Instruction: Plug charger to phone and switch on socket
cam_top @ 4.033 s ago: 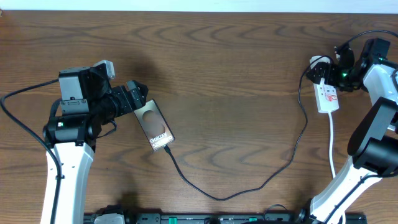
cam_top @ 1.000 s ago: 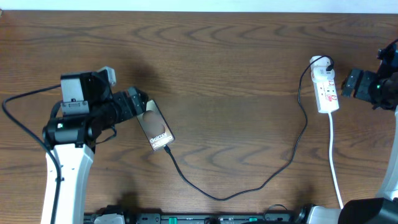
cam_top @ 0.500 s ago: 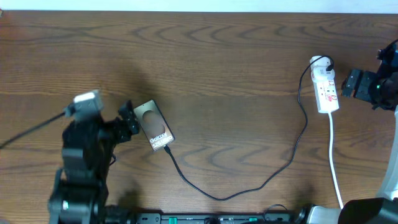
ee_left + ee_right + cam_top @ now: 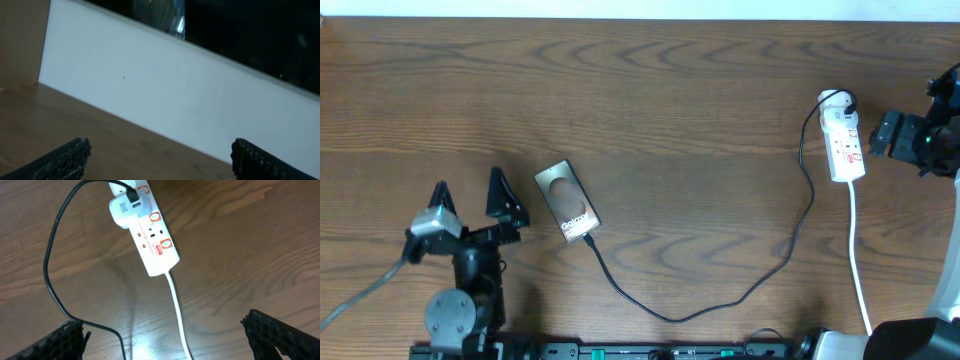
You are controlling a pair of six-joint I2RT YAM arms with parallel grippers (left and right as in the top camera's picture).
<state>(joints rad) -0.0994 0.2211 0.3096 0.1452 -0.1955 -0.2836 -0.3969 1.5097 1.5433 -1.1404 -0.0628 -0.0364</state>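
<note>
Fingers [image 4: 67, 339] of the right gripper [image 4: 874, 135] are held spread and empty, as are the left gripper's [image 4: 468, 182]. The socket [image 4: 844, 145] is found just beside the right fingers, its long axis toward the far edge. The phone [image 4: 567, 200], met by the charger [image 4: 720, 303], is nearer the left.

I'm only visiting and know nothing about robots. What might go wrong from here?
The charger cable lies in a loose loop across the table. An arm sweeping low might snag it and pull its tip away from the phone.

The right tool hangs open beside the socket, and nothing holds the socket down. A push on it may slide it rather than switch it.
</note>
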